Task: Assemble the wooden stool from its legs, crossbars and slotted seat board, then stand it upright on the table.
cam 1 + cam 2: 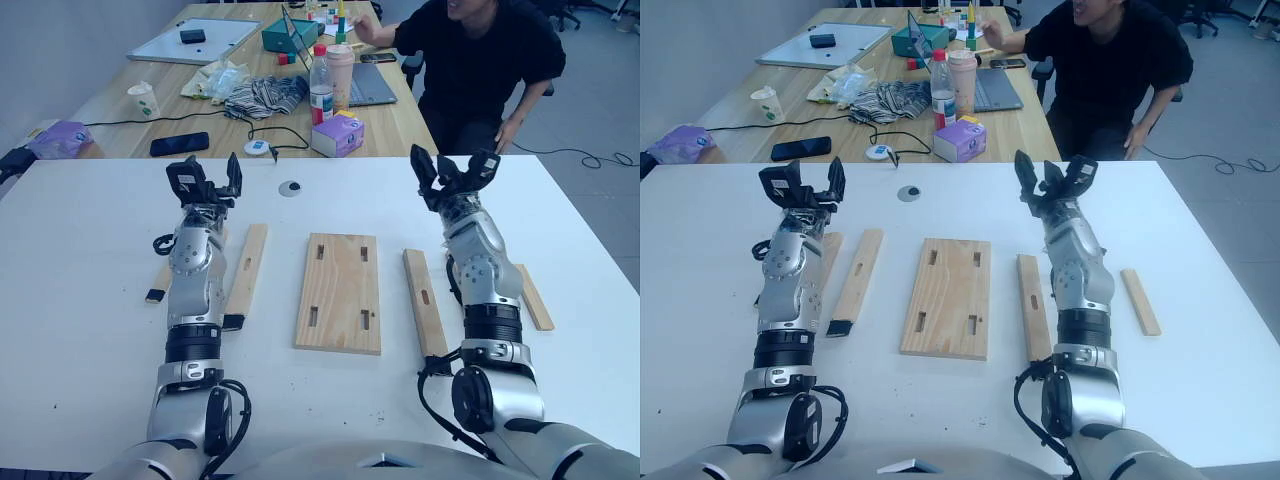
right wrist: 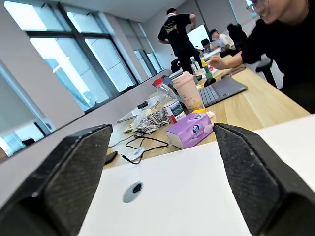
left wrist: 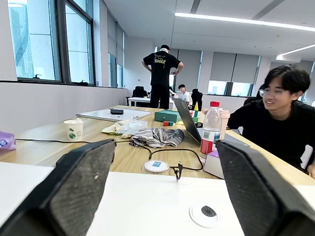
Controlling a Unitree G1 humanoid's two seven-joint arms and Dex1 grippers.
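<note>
On the white table point(image 1: 80, 300), furthest left, a wooden strip point(image 1: 160, 276) lies mostly hidden under the left forearm, so it is hard to say whether it is a leg or a crossbar; it is at about 9 o'clock from the seat board. The left gripper point(image 1: 208, 178) hangs above the table at about 10 o'clock from the board, its jaws spread wide apart and holding nothing. Just beside the forearm lies a long slotted plank point(image 1: 247, 268), flat, with a dark tip at its near end. A small round cable port point(image 1: 290, 188) sits in the table at 11 o'clock from the board. The slotted seat board point(image 1: 340, 290) lies flat at the centre, four slots facing up, touching nothing. At its 3 o'clock, near but apart, a second slotted plank point(image 1: 424, 300) lies flat. The right gripper point(image 1: 455, 168) is raised at 2 o'clock, jaws likewise wide apart and empty. A shorter strip point(image 1: 533, 297) lies beyond the right forearm.
</note>
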